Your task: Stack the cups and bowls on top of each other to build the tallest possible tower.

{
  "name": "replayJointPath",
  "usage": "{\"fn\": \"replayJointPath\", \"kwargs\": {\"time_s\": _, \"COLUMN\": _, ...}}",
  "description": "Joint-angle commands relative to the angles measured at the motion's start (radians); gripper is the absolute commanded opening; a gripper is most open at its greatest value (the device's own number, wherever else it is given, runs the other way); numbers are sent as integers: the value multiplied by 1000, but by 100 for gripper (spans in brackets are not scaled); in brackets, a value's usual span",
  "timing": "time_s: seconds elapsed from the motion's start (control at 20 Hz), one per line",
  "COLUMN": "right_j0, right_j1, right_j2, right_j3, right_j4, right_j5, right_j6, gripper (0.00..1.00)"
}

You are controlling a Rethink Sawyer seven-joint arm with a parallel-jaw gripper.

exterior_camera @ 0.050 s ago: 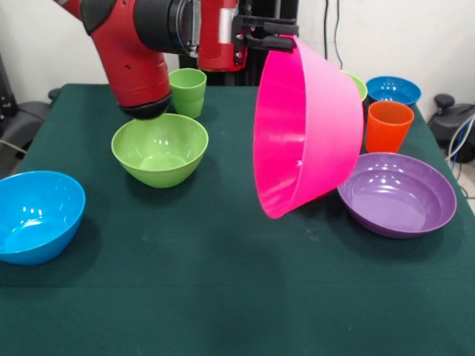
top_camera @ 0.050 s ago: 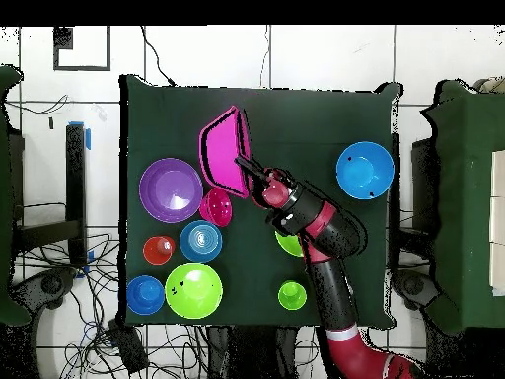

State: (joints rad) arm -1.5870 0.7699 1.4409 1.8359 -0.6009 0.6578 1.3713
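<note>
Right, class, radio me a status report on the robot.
Gripper shut on pink bowl, lifted, tipped on edge. Purple bowl beside it. No stack yet.

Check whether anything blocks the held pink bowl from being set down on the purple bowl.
Nothing visible does. The gripper holds the big glossy pink plastic bowl by its rim, tilted in the air, right beside the wide shallow purple plastic bowl, which is empty. The orange plastic tumbler stands just behind the purple bowl, off the path.

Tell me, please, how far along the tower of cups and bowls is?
Nothing looks stacked yet. In hand: the tool grips the big glossy pink plastic bowl by its rim, tilted above the table. Left: the shallow purple bowl, orange tumbler and others stand separately.
</note>
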Motion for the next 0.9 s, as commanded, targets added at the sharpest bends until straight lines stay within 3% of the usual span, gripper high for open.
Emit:
{"fn": "replayJointPath", "kwargs": {"time_s": 0.05, "right_j0": 38, "right_j1": 72, "right_j2": -74, "right_j3": -141, "right_j4": 77, "right_j5": 122, "right_j6": -388, "gripper": 0}}
{"fn": "replayJointPath", "kwargs": {"time_s": 0.9, "right_j0": 32, "right_j1": 109, "right_j2": -86, "right_j3": -164, "right_j4": 147, "right_j5": 200, "right_j6": -432, "gripper": 0}}
